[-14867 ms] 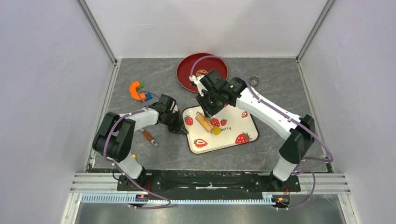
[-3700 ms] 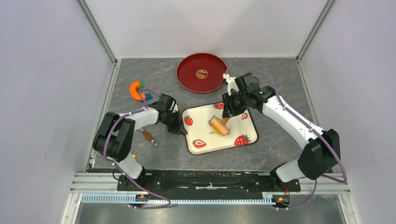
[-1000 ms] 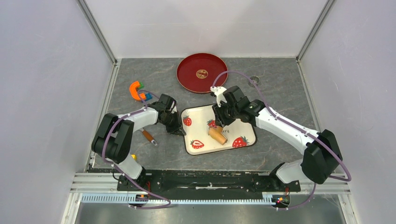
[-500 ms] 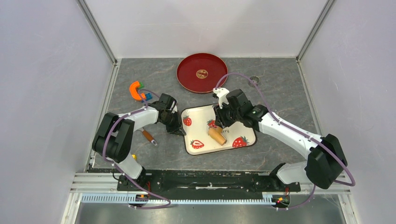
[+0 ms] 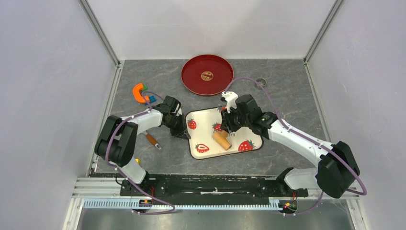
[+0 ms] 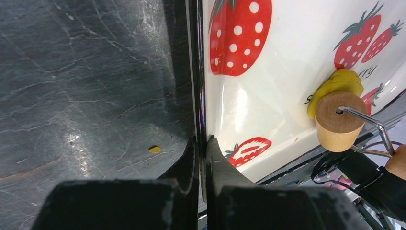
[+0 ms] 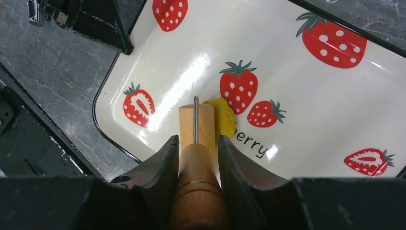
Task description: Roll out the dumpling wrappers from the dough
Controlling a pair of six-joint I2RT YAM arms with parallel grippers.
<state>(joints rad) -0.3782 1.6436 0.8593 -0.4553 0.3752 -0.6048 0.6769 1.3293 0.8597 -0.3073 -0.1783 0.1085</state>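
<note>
One dumpling wrapper (image 7: 221, 117), a flattened yellow piece of dough, is seen at the centre of the right wrist view. It lies on the strawberry tray (image 7: 306, 86), just left of a printed strawberry. Its left edge is met by the wooden roller (image 7: 195, 122), which rests on the tray. The roller's handle is clamped between the fingers of the right gripper (image 7: 197, 140). The tray's left rim is pinched by the left gripper (image 6: 201, 141), its fingers drawn narrow on the thin edge. In the top view, a red plate (image 5: 196, 72) sits above the tray on the grey table (image 5: 287, 96). An orange piece (image 5: 140, 92) lies at the upper left.
</note>
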